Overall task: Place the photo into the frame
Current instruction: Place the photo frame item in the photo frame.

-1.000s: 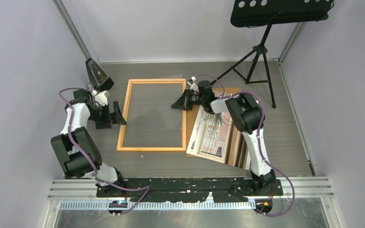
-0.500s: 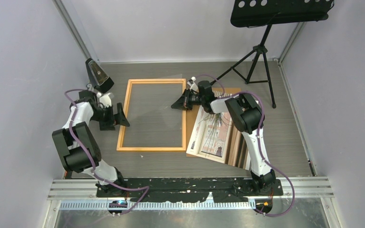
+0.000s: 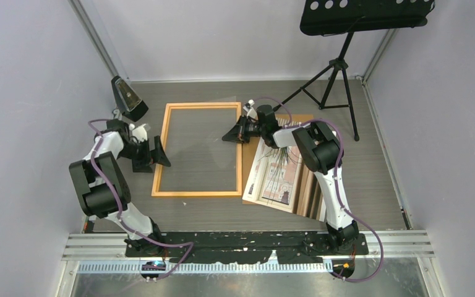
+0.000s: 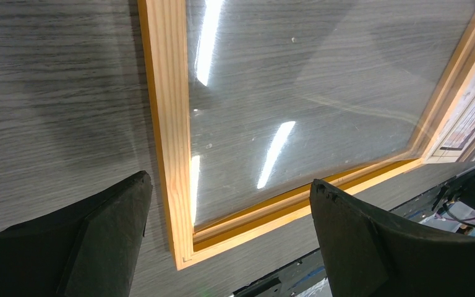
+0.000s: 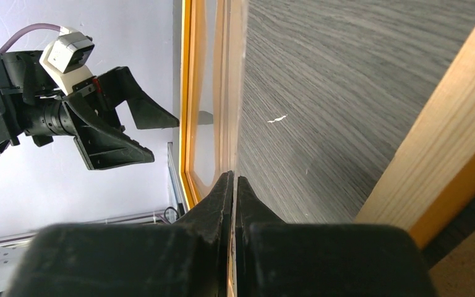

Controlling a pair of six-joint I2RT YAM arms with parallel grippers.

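The orange wooden frame [image 3: 200, 150] lies flat on the grey table, with table showing through its opening. My right gripper [image 3: 230, 136] is at the frame's right rail, shut on the edge of a clear transparent sheet [image 3: 219, 133] that slants over the opening. In the right wrist view the gripper [image 5: 235, 179] has its jaws pressed together on the sheet's thin edge. My left gripper [image 3: 161, 152] is open beside the frame's left rail [image 4: 167, 124], and its fingers [image 4: 99, 235] hold nothing. The photo [image 3: 278, 173] lies face up to the right of the frame, partly under my right arm.
A brown backing board [image 3: 310, 189] lies beneath the photo. A black music stand [image 3: 340, 62] rises at the back right. A dark wedge-shaped object [image 3: 127, 98] stands at the back left, near my left arm. Grey walls close in on three sides.
My left gripper has moved slightly right, closer to the frame's left rail, and that arm's elbow has shifted. The right gripper and the clear sheet have not moved.
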